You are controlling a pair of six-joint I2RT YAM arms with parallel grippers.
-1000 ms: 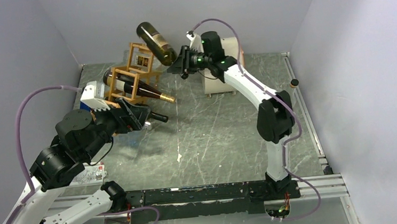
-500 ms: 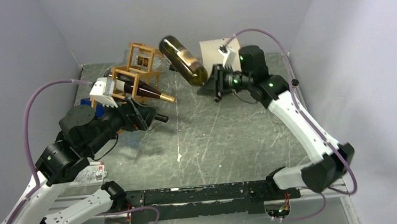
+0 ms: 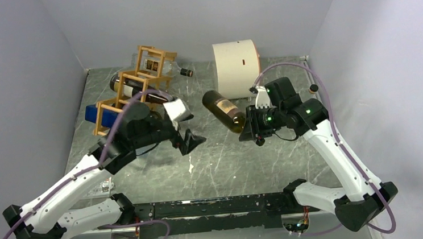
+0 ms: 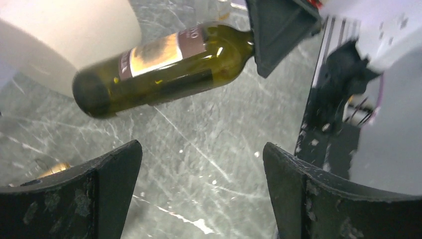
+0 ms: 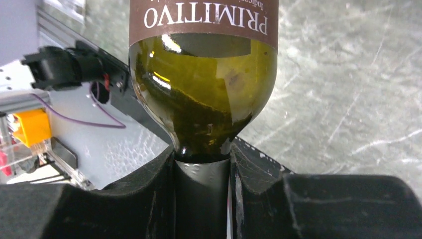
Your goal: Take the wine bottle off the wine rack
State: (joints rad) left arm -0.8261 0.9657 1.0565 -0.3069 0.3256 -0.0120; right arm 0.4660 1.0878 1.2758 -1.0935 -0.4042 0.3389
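Note:
The orange-brown wooden wine rack (image 3: 147, 67) stands at the back left, with a dark bottle (image 3: 128, 87) still lying in it. My right gripper (image 3: 253, 129) is shut on the neck of a green wine bottle (image 3: 223, 109) and holds it clear of the rack, over the table's middle, base pointing left. In the right wrist view the neck sits between my fingers (image 5: 149, 194) below the bottle's shoulder (image 5: 203, 94). My left gripper (image 3: 193, 141) is open and empty, just left of this bottle; its wrist view shows the bottle (image 4: 164, 64) beyond the spread fingers (image 4: 104, 184).
A cream cylindrical drum (image 3: 236, 66) stands at the back, behind the held bottle. A blue box (image 3: 91, 113) lies beside the rack's left end. The dark capped neck of a clear bottle sticks out right of the rack. A card (image 3: 99, 188) lies near the front left rail.
My right arm carried the green bottle from above the rack rightward and down to the table's middle. My left gripper swung right, away from the rack, towards the bottle.

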